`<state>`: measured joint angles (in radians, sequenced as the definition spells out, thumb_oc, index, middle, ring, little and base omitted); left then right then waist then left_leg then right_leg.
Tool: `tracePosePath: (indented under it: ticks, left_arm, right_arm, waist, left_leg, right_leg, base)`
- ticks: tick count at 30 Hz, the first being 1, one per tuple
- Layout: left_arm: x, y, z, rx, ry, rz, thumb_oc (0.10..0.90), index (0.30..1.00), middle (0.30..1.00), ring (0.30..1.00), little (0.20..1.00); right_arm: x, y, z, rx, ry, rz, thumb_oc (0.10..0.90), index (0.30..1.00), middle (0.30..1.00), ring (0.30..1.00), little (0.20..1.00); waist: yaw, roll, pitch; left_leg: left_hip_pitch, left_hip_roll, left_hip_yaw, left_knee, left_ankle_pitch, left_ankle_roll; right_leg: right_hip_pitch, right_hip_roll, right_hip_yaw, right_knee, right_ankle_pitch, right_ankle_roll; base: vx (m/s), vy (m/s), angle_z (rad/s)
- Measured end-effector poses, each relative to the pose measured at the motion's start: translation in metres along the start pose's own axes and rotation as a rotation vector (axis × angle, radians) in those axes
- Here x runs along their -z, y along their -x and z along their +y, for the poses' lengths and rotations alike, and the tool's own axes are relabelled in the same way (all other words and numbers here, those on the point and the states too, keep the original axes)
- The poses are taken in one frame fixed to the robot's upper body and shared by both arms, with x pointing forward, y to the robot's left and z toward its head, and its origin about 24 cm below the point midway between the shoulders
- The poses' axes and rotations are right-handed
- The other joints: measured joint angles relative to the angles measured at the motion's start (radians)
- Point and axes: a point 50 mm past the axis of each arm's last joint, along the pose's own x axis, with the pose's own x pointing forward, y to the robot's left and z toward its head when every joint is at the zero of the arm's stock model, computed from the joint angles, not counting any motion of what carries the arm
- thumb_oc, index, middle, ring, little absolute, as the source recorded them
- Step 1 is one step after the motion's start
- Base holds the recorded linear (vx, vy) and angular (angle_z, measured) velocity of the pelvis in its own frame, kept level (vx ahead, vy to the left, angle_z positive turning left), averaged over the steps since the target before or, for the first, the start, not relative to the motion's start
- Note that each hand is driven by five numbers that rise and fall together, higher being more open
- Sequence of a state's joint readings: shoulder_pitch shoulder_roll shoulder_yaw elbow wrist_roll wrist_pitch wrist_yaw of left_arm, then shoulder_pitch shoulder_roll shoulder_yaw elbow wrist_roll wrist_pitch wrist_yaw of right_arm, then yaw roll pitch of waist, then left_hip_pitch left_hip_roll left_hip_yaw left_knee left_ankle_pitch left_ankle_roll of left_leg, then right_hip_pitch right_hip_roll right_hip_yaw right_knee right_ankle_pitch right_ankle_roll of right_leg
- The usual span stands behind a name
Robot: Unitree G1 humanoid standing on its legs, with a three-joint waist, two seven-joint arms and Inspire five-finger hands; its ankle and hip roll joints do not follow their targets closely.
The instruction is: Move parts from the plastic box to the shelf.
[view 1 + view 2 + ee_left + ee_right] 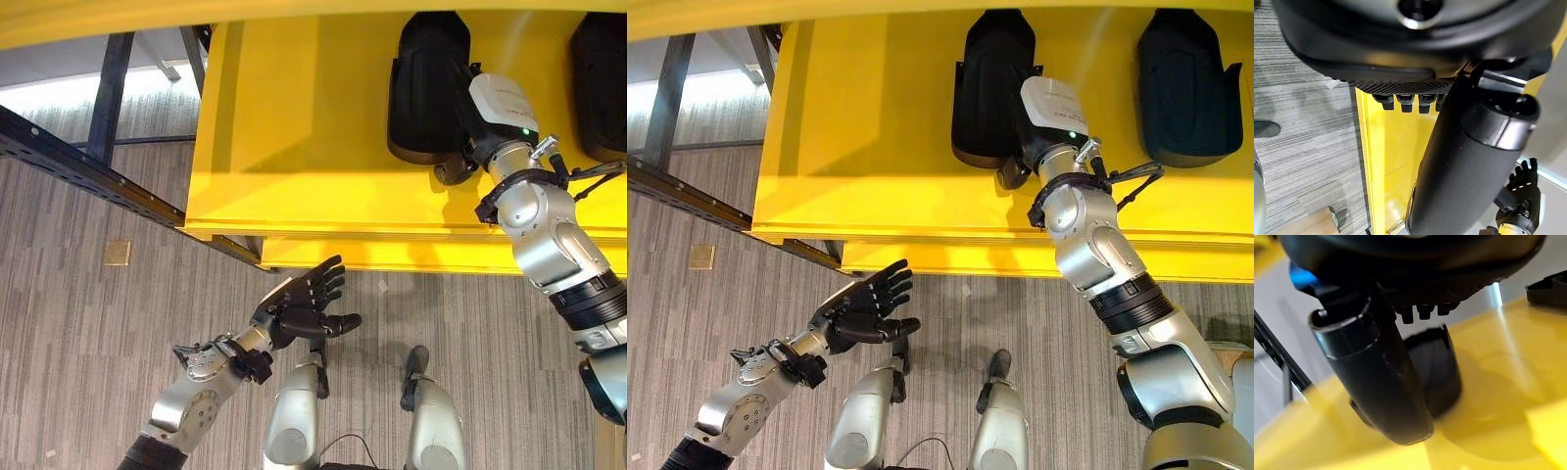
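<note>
At far left, a dark metal rack beam (88,171) runs diagonally over grey striped carpet (88,294), with a small brass floor plate (118,253) set into the carpet just below it. Lower left, the robot's left hand (304,308) hovers above the carpet in front of the shelf's front edge, palm turned up, fingers straight and spread, holding nothing and touching nothing. Across the middle and right stretches the yellow shelf (294,127), a broad flat surface with a lip along its near edge. On it, toward the back, stands a black moulded part (426,83). The right hand (1014,171) reaches over the shelf and meets the near, right side of this part; its fingers are spread open, not grasping it. Farther right on the same shelf, apart from the first, sits a second black part (1185,83) of the same shape.
</note>
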<state>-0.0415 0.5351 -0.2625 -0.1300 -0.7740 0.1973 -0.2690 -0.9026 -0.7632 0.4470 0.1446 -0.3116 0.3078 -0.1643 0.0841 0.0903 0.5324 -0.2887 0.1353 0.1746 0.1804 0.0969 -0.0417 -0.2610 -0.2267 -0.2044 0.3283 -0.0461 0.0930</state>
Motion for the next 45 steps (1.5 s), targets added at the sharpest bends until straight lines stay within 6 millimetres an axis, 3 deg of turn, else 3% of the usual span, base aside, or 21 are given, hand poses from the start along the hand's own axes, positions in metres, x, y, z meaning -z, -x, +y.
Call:
tracePosePath:
  ticks: [3,8,12,19,24,27,31,32,33,34,37,38,42,45]
  left_arm:
    - [0.001,0.001,0.000,-0.008,0.004,0.001,0.900,1.000,1.000,1.000,1.000]
    - [0.001,0.001,0.000,-0.023,0.009,0.000,0.900,1.000,1.000,1.000,1.000]
    - [0.003,0.003,0.000,-0.024,0.014,0.004,0.900,1.000,1.000,1.000,1.000]
    - [0.003,0.006,-0.005,-0.013,0.018,-0.001,0.900,1.000,1.000,1.000,1.000]
    - [0.005,0.007,-0.005,-0.016,0.023,0.003,0.900,1.000,1.000,1.000,1.000]
    - [0.006,0.007,-0.005,-0.018,0.027,-0.001,0.900,1.000,1.000,1.000,1.000]
    - [0.008,0.009,-0.006,-0.047,0.044,-0.023,0.900,1.000,1.000,1.000,1.000]
    - [0.008,0.011,-0.005,-0.075,0.061,-0.041,0.900,1.000,1.000,1.000,1.000]
    - [0.009,0.015,-0.001,-0.136,0.087,-0.070,0.900,1.000,1.000,1.000,1.000]
    - [0.010,0.023,0.005,-0.198,0.108,-0.091,0.900,1.000,1.000,1.000,1.000]
    - [0.007,0.037,0.011,-0.260,0.119,-0.131,0.900,1.000,1.000,1.000,1.000]
    - [0.005,0.047,0.014,-0.302,0.122,-0.160,0.900,1.000,1.000,1.000,1.000]
    - [0.014,0.066,0.022,-0.388,0.134,-0.149,0.900,1.000,1.000,1.000,1.000]
    - [0.024,0.076,0.023,-0.425,0.152,-0.116,0.900,1.000,1.000,1.000,1.000]
  right_arm:
    - [-0.014,0.000,-0.009,0.111,-0.124,-0.056,0.900,1.000,1.000,1.000,1.000]
    - [-0.041,0.007,-0.047,0.355,-0.233,-0.204,0.900,1.000,1.000,1.000,1.000]
    - [-0.048,0.011,-0.064,0.467,-0.296,-0.251,0.900,1.000,1.000,1.000,1.000]
    - [-0.030,0.014,-0.061,0.474,-0.436,-0.145,0.900,1.000,1.000,1.000,1.000]
    - [-0.008,0.024,-0.037,0.404,-0.519,0.010,0.900,1.000,1.000,1.000,1.000]
    - [0.016,0.044,-0.008,0.306,-0.622,0.145,0.900,1.000,1.000,1.000,1.000]
    - [0.048,0.094,0.028,0.260,-0.786,0.348,0.900,1.000,1.000,1.000,1.000]
    - [0.051,0.113,0.034,0.256,-0.830,0.370,0.900,1.000,1.000,1.000,1.000]
    - [0.060,0.159,0.041,0.261,-0.857,0.434,0.900,1.000,1.000,1.000,1.000]
    - [0.064,0.183,0.043,0.250,-0.850,0.487,0.900,1.000,1.000,1.000,1.000]
    - [0.074,0.216,0.025,0.348,-0.842,0.530,0.900,1.000,1.000,1.000,1.000]
    - [0.076,0.221,0.019,0.392,-0.830,0.526,0.900,1.000,1.000,1.000,1.000]
    - [0.084,0.222,-0.015,0.599,-0.774,0.431,0.900,1.000,1.000,1.000,1.000]
    - [0.085,0.226,-0.026,0.663,-0.748,0.391,0.900,1.000,1.000,1.000,1.000]
  waist:
    - [0.000,0.002,0.000]
    - [-0.001,0.008,0.000]
    - [-0.004,0.017,-0.003]
    - [-0.020,0.031,-0.003]
    - [-0.044,0.031,-0.003]
    - [-0.061,0.031,-0.003]
    - [-0.097,0.031,-0.004]
    - [-0.113,0.030,-0.004]
    - [-0.148,0.028,-0.004]
    - [-0.189,0.019,-0.007]
    - [-0.227,0.011,-0.011]
    - [-0.232,0.000,-0.036]
    - [-0.251,-0.025,-0.166]
    - [-0.248,-0.032,-0.238]
  left_leg:
    - [0.013,-0.001,0.010,-0.013,0.002,-0.002]
    - [0.029,-0.002,0.012,-0.019,0.002,-0.002]
    - [0.052,-0.008,0.011,-0.029,0.002,-0.002]
    - [0.052,-0.016,0.012,-0.030,0.002,0.000]
    - [0.064,-0.015,0.018,-0.035,0.001,0.000]
    - [0.085,-0.014,0.036,-0.046,0.001,0.000]
    - [0.118,-0.013,0.054,-0.075,0.001,-0.001]
    - [0.126,-0.013,0.066,-0.084,0.001,-0.002]
    - [0.158,-0.012,0.078,-0.102,-0.001,-0.004]
    - [0.186,-0.007,0.090,-0.111,-0.006,-0.008]
    - [0.252,0.016,0.110,-0.153,-0.003,-0.019]
    - [0.259,0.022,0.123,-0.160,-0.006,-0.021]
    - [0.278,0.050,0.127,-0.200,0.011,-0.046]
    - [0.314,0.057,0.136,-0.233,0.016,-0.054]
  right_leg:
    - [0.001,-0.001,0.007,-0.001,0.000,0.001]
    - [0.014,-0.001,0.007,-0.003,-0.003,0.002]
    - [0.034,-0.007,0.006,-0.005,-0.008,0.004]
    - [0.033,-0.014,0.007,-0.004,-0.008,0.005]
    - [0.039,-0.013,0.012,-0.006,-0.008,0.005]
    - [0.043,-0.010,0.030,-0.009,-0.007,0.006]
    - [0.062,-0.004,0.044,-0.036,-0.001,0.013]
    - [0.063,-0.001,0.054,-0.041,0.005,0.016]
    - [0.091,0.003,0.062,-0.064,0.009,0.020]
    - [0.119,0.009,0.066,-0.086,0.013,0.023]
    - [0.180,0.037,0.076,-0.142,0.027,0.018]
    - [0.180,0.048,0.083,-0.156,0.032,0.015]
    - [0.196,0.085,0.089,-0.200,0.041,0.004]
    - [0.234,0.095,0.088,-0.246,0.045,0.001]
  base:
    - [0.01,0.017,-0.06]
    - [0.01,0.004,0.00]
    - [0.00,0.000,0.00]
    - [0.00,0.004,0.00]
    - [0.00,0.000,-0.03]
    - [-0.01,0.014,-0.14]
    - [0.00,0.032,-0.13]
    - [0.04,0.022,-0.30]
    - [0.08,0.011,-0.34]
    - [0.10,-0.019,-0.31]
    - [0.05,-0.046,-0.24]
    - [0.04,-0.052,-0.37]
    - [0.03,-0.055,-0.11]
    - [0.03,-0.036,-0.05]
